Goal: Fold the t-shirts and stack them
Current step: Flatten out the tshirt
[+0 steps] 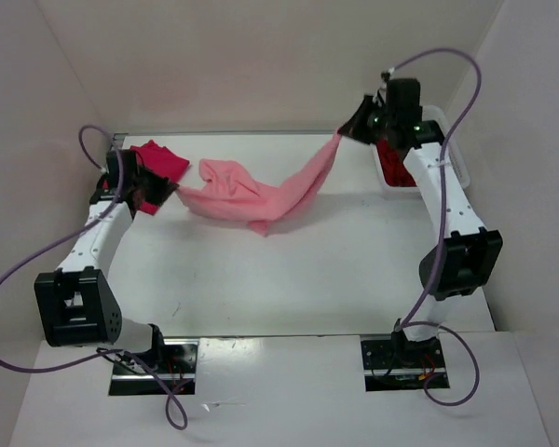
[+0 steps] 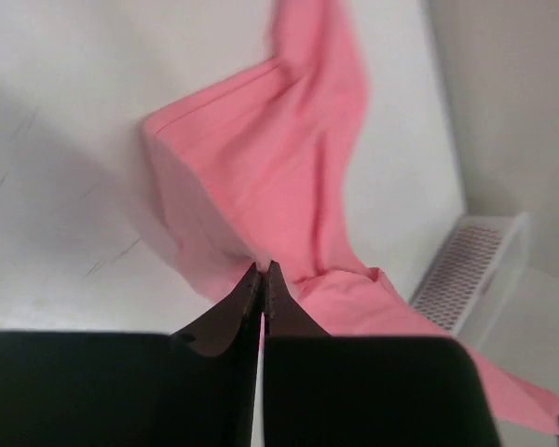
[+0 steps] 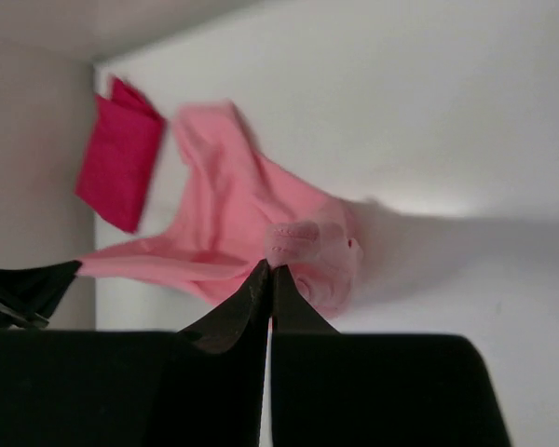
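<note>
The light pink t-shirt [image 1: 252, 196] hangs stretched across the back of the table between both arms, its middle sagging onto the surface. My left gripper [image 1: 175, 193] is shut on its left end, and in the left wrist view the gripper [image 2: 263, 272] pinches the pink cloth [image 2: 279, 158]. At the back right, my right gripper [image 1: 341, 138] is shut on the other end and lifts it. The right wrist view shows the gripper [image 3: 270, 272] pinching a hemmed edge of the pink shirt [image 3: 224, 214]. A folded crimson t-shirt [image 1: 158, 160] [image 3: 119, 160] lies at the back left. A dark red t-shirt [image 1: 391, 160] sits in the basket.
A white mesh basket [image 1: 436, 115] [image 2: 466, 270] stands at the back right corner beside the right arm. White walls close in the table at the back and on both sides. Purple cables loop around both arms.
</note>
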Robot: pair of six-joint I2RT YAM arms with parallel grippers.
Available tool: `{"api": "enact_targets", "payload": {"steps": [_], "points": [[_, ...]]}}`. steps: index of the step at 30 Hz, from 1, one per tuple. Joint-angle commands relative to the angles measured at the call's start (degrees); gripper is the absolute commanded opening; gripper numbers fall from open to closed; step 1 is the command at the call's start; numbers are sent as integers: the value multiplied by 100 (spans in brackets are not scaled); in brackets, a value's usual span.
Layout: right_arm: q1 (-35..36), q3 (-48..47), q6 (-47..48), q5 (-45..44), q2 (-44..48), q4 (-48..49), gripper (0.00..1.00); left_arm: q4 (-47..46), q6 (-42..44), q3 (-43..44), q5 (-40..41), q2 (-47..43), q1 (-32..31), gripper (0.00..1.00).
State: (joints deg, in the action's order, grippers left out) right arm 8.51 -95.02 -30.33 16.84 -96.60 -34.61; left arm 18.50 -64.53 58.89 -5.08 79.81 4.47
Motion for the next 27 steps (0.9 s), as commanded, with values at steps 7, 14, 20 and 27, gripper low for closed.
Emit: {"api": "enact_targets", "payload": {"steps": [7,14,20,27], "points": [[924,769,871,337,2643,350,0,-207,669,853,-942,166,1460,0],[924,3921,-16,-559,3174,-1344,15,-505,548,369,-1091,114,1724,0],[573,4097,-237,-559,2954,-1725,55,-611,547,-281,-1214,-44,1724,0],[730,3632,-360,231,1848,73,9,-672,704,-1028,-1425,-448,1724,0]]}}
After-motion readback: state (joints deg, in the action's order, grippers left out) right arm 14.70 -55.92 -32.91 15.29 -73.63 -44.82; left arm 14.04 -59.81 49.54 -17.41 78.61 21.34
